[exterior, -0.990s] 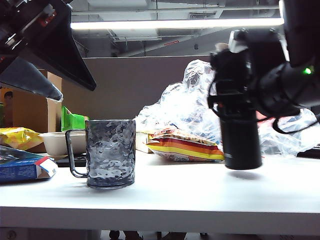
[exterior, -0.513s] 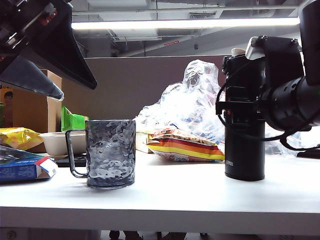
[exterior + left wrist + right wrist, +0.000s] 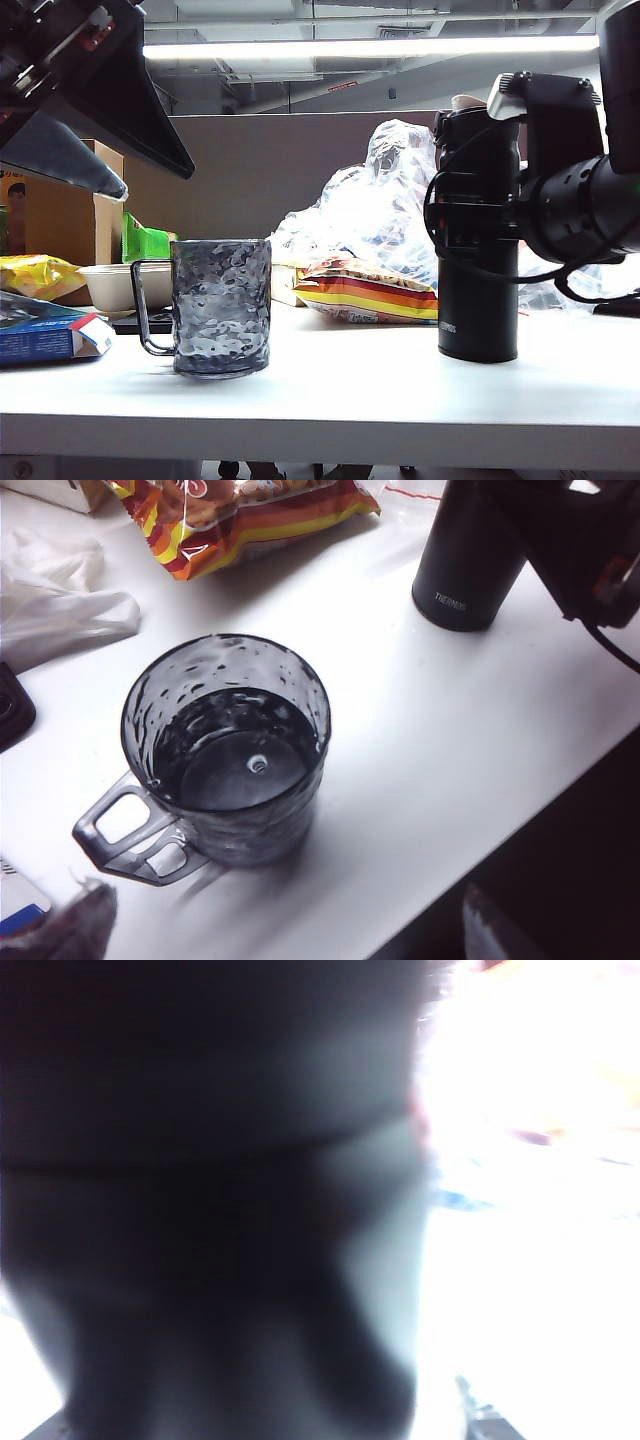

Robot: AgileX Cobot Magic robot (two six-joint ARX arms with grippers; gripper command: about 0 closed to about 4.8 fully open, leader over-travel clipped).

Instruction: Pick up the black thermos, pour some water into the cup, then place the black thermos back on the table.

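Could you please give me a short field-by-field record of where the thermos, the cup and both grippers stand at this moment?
black thermos: upright on the table, right of the cup
cup: upright, holds water, handle toward the left in the exterior view
right gripper: around the thermos's upper half; open
left gripper: open, above the cup, holding nothing
behind: striped snack bag, clear plastic wrap, pale bowl
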